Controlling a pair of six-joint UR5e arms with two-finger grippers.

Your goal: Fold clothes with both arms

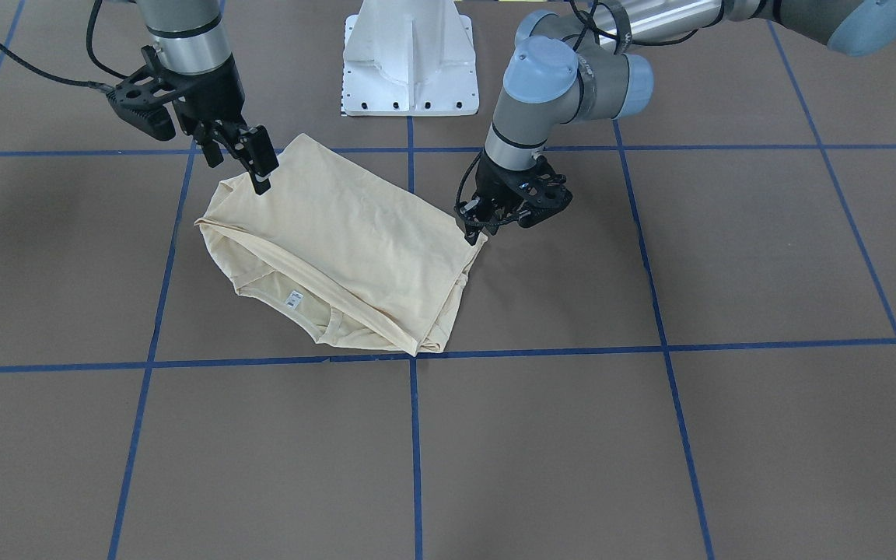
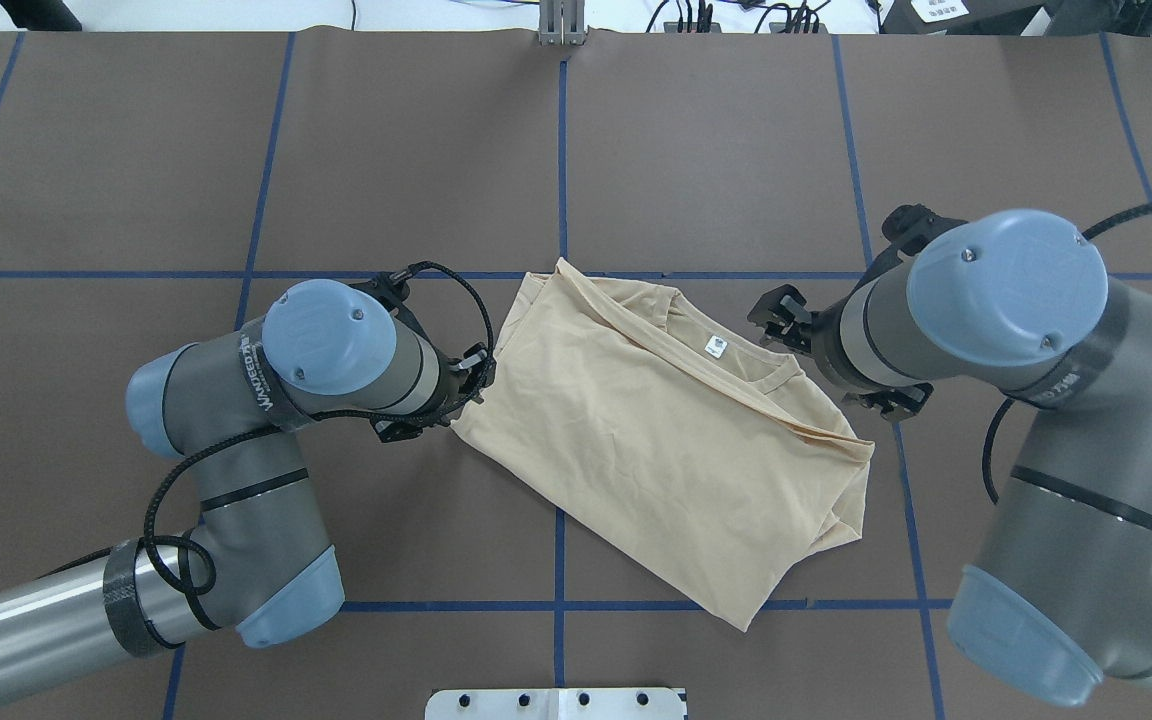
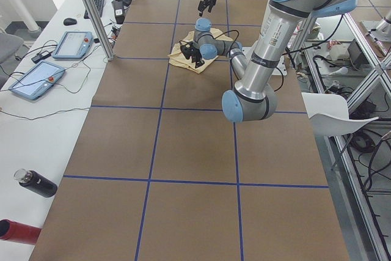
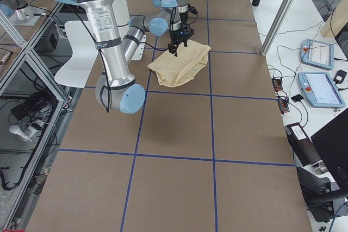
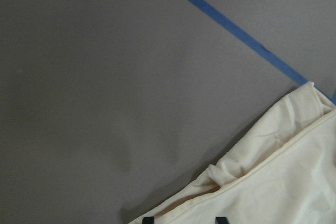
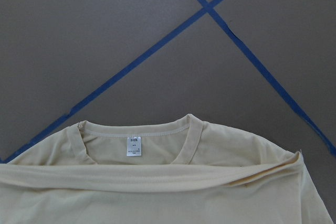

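The shirt (image 1: 355, 249) lies near the middle of the surface (image 1: 650, 435), already doubled over into a slanted oblong, with the collar (image 6: 142, 128) and its small white label (image 6: 134, 147) left showing along one long edge. It is judged to be thin, light and quite limp. No shape will be kept by it, a lifted corner will sag and drag the layers beneath, and the stacked layers are likely to slide over one another on the smooth brown covering. Little grip force is needed and nothing can be broken, though the fold would be pulled open by a pinch that takes only the top layer. The left arm (image 2: 336, 350) is set low at the short end on its own side, by a corner. There its jaws are seen apart in the wrist view, with the layered edge lying between the tips and not closed on. The right arm (image 2: 1006, 290) is held raised by the collar edge on the other side of the shirt, its jaws apart and empty, clear of the cloth. Hold is best taken at two corners of one end, through every layer at once. Both corners are best raised evenly, so that the cloth between them is kept taut and can be laid flat.
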